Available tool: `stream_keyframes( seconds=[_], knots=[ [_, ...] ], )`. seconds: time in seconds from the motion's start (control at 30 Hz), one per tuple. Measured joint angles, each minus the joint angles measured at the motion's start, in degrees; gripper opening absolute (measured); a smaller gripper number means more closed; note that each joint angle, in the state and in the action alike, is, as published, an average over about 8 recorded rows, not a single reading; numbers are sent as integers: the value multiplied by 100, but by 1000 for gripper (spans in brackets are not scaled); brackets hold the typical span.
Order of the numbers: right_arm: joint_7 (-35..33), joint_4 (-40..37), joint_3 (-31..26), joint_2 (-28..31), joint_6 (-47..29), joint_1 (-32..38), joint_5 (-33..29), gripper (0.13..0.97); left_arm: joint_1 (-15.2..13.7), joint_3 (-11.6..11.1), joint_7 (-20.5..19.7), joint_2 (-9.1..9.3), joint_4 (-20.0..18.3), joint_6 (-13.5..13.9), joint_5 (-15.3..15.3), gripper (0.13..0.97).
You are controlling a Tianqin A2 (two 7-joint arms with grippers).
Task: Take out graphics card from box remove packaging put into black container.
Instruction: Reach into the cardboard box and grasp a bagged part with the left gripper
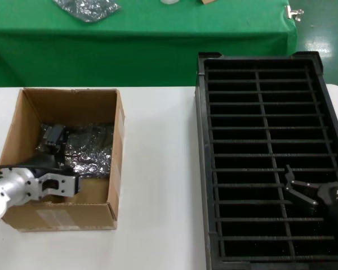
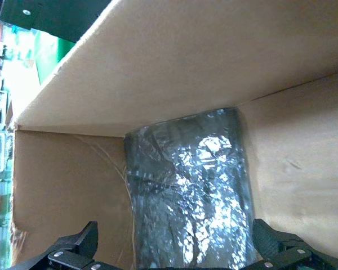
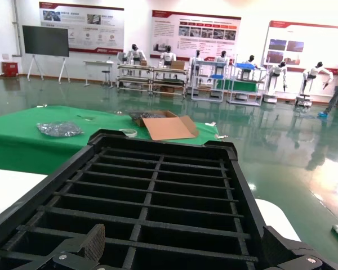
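Left gripper down in the box over the bagged card — right arm waiting over the black container.

Nearest the robot, the left gripper (image 1: 55, 147) is reaching into the box (image 1: 117, 147) from its near-left corner, fingers spread wide and straddling the packaging (image 2: 188, 191), clamped on nothing. The packaging is lying flat on the box floor, its long axis running across the box from the left wall toward the right wall; the graphics card inside is not visible through the wrinkled foil. The right gripper (image 1: 296, 185) is hovering over the near slots of the black container (image 1: 201, 169), jaws apart and empty. Farther off — another wrinkled silver bag (image 1: 87, 8) is sitting on the green table (image 1: 158, 34). No legible writing on box or bag.
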Motion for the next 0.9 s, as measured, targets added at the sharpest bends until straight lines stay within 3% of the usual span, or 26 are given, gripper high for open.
stream_keyframes(
  seconds=[0.2,0.37,0.6,0.77,0.9],
  knots=[
    [0,0,0,0,0,0,0,966,272,97,-816,-266,-598,156,493,966],
    [0,0,0,0,0,0,0,966,198,208,-872,-237,-398,182,495,966],
    [0,0,0,0,0,0,0,966,-205,236,-146,107,482,-38,10,964],
    [0,0,0,0,0,0,0,966,-469,134,596,357,1085,-204,-445,961],
    [0,0,0,0,0,0,0,966,-573,28,1119,466,1353,-300,-752,945]
  ],
)
